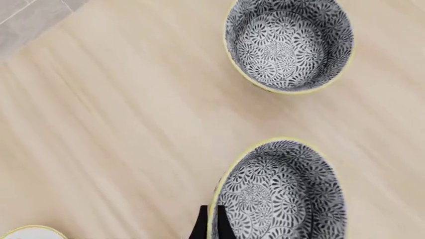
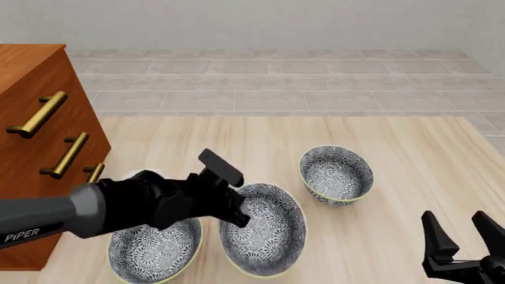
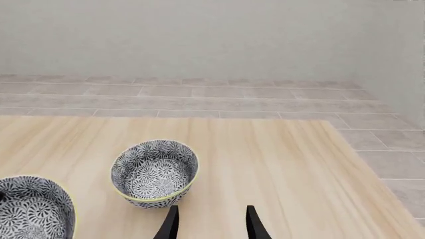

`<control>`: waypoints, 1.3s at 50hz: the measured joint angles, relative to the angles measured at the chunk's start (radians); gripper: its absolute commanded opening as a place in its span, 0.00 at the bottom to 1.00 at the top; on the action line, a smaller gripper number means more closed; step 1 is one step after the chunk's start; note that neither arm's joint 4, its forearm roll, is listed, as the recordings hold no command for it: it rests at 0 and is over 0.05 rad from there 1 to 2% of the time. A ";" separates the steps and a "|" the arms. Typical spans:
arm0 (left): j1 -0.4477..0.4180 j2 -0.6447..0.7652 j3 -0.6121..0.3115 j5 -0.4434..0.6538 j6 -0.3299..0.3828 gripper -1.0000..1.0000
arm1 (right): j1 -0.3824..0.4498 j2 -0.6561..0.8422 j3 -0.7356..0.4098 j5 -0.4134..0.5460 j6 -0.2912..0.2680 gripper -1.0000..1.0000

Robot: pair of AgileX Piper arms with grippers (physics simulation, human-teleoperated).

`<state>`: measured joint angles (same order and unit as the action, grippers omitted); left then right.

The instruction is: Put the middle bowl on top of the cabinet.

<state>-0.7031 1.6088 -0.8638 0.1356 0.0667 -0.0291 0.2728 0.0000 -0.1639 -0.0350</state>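
Left gripper pinches left rim of middle bowl, one finger each side of wall; bowl tilted, likely lifted off table. Cabinet far left, top bare. Right gripper parked near right, fingers apart, idle.

The front view looks forward and down from behind the arms, taking in the whole table, the cabinet at left and the tiled floor beyond. The left wrist view hangs close above, facing straight down on the middle bowl and the right bowl. The right wrist view sits low at the near right, facing forward; all three share the right bowl.
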 measured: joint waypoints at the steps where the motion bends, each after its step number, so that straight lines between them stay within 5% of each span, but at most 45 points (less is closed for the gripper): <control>1: 0.000 -0.010 0.002 0.002 0.000 0.00 | 0.000 0.000 0.000 0.000 0.000 1.00; 27: 0.006 -0.286 -0.014 0.121 -0.023 0.00 | 0.004 -0.015 0.000 0.007 -0.007 1.00; 65: 0.132 -0.467 -0.212 0.303 -0.046 0.00 | 0.003 -0.053 0.000 0.040 -0.008 1.00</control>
<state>-0.5712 1.1418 -1.0760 0.4382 0.0203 -0.0260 0.2197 -0.0001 -0.1240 -0.0435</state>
